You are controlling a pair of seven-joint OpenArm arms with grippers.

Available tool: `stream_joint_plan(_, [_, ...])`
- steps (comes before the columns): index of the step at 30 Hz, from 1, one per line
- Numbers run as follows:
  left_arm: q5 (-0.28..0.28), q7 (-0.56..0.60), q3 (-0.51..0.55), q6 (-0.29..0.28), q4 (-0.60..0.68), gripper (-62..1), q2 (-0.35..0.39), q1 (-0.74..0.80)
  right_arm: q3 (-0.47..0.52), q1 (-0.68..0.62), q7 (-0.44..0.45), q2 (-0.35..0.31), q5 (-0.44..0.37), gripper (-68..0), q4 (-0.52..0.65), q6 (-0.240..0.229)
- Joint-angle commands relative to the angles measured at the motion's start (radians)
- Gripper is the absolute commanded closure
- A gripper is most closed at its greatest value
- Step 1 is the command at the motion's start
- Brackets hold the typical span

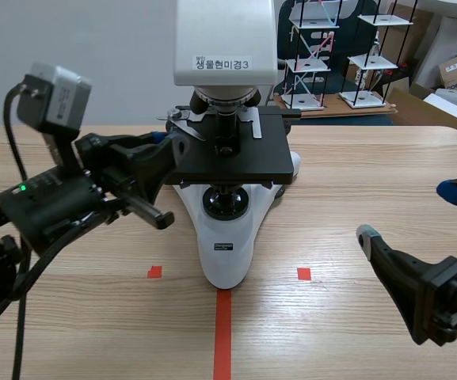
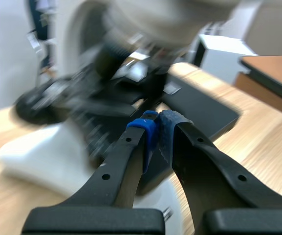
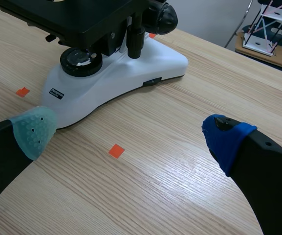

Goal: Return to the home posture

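**While the left pincer sits closed by the microscope, the right one gapes over bare wood**

Where the left arm comes in over the worktop (image 1: 355, 158), its pincer (image 1: 163, 142) is raised to the level of the microscope's black stage (image 1: 236, 150), close against that stage's left edge. Whether it touches the stage cannot be told. In the left wrist view the two blue pads (image 2: 150, 129) meet tip to tip with nothing between them, and the microscope beyond them is blurred.

The right arm lies low at the near right of the worktop. Its pincer (image 1: 412, 214) is spread wide and holds nothing, one grey-green pad (image 3: 33, 129) and one blue pad (image 3: 226, 139) well apart. It is aimed toward the white microscope (image 3: 116, 73) but is clear of its base. An orange square mark (image 3: 116, 151) shows on the wood between the fingers.

The microscope stands mid-worktop, at the far end of the orange tape line (image 1: 222, 332).
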State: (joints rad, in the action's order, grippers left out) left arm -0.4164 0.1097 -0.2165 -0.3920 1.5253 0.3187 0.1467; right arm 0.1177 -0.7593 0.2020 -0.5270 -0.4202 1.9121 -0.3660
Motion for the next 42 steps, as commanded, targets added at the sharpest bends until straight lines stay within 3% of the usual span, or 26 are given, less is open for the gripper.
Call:
stream_joint_plan(1, [-0.006, 0.037, 0.044, -0.022, 0.016, -4.0, 0.0, 0.059, 0.006, 0.011, 0.021, -0.013, -0.011, -66.7, 0.011, 0.0])
stream_joint_plan(4, [-0.005, 0.106, 0.116, -0.05, 0.044, -17.7, 0.0, 0.151, 0.006, 0.011, 0.021, -0.013, -0.011, -66.7, 0.011, 0.0])
stream_joint_plan(6, [0.024, 0.139, 0.156, -0.057, 0.068, -23.7, 0.0, 0.212, 0.006, 0.011, 0.021, -0.013, -0.011, -66.7, 0.011, 0.0])
stream_joint_plan(10, [0.14, 0.247, 0.212, -0.076, 0.113, -27.7, -0.001, 0.335, 0.006, 0.011, 0.021, -0.013, -0.011, -66.7, 0.011, 0.0])
stream_joint_plan(13, [0.259, 0.362, 0.243, -0.075, 0.141, -36.5, -0.005, 0.422, 0.006, 0.011, 0.021, -0.013, -0.011, -66.7, 0.011, 0.0])
stream_joint_plan(15, [0.309, 0.436, 0.265, -0.071, 0.152, -42.6, -0.006, 0.474, 0.006, 0.011, 0.021, -0.013, -0.011, -66.7, 0.011, 0.0])
stream_joint_plan(19, [0.312, 0.511, 0.308, -0.055, 0.176, -52.9, -0.01, 0.553, 0.006, 0.011, 0.021, -0.013, -0.011, -66.7, 0.011, 0.0])
stream_joint_plan(22, [0.313, 0.526, 0.338, -0.003, 0.198, -62.2, -0.023, 0.595, 0.006, 0.011, 0.021, -0.013, -0.011, -66.7, 0.011, 0.0])
stream_joint_plan(29, [0.314, 0.526, 0.403, 0.039, 0.275, -62.3, -0.024, 0.689, 0.006, 0.011, 0.021, -0.013, -0.011, -66.7, 0.011, 0.0])
stream_joint_plan(33, [0.343, 0.522, 0.435, 0.069, 0.316, -62.3, -0.024, 0.723, 0.006, 0.011, 0.021, -0.013, -0.011, -66.7, 0.011, 0.0])
stream_joint_plan(42, [0.351, 0.499, 0.468, 0.069, 0.318, -62.3, -0.021, 0.723, 0.006, 0.011, 0.021, -0.013, -0.011, -66.7, 0.011, 0.0])
